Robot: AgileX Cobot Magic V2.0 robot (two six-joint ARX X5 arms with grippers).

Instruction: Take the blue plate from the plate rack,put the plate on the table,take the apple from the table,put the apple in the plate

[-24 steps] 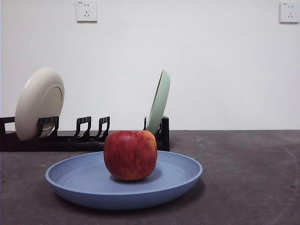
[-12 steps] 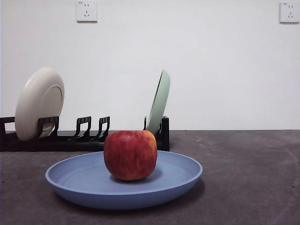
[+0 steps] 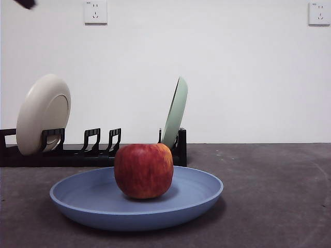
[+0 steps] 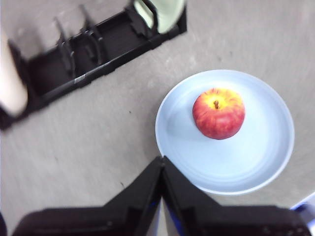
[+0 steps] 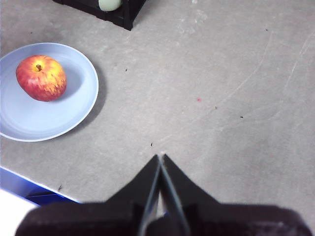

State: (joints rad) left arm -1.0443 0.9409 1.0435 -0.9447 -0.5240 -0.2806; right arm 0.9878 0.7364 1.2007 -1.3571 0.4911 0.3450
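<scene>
The blue plate [image 3: 98,199] lies flat on the table [image 3: 269,186] in front of the plate rack [image 3: 77,152]. The apple [image 3: 144,170] stands upright in the plate, a little off its middle. Both also show in the left wrist view, plate [image 4: 261,162] and apple [image 4: 218,113], and in the right wrist view, plate [image 5: 29,118] and apple [image 5: 41,77]. My left gripper [image 4: 161,160] is shut and empty, high above the table beside the plate. My right gripper [image 5: 160,158] is shut and empty, over bare table well away from the plate.
A cream plate [image 3: 44,111] stands in the rack's left end and a pale green plate [image 3: 176,111] in its right end. A black arm tip [image 3: 26,3] shows at the top left corner. A blue and white edge [image 5: 19,189] lies past the table's border.
A black arm tip has come into the front view's top left corner. The plate, apple and rack have not moved.
</scene>
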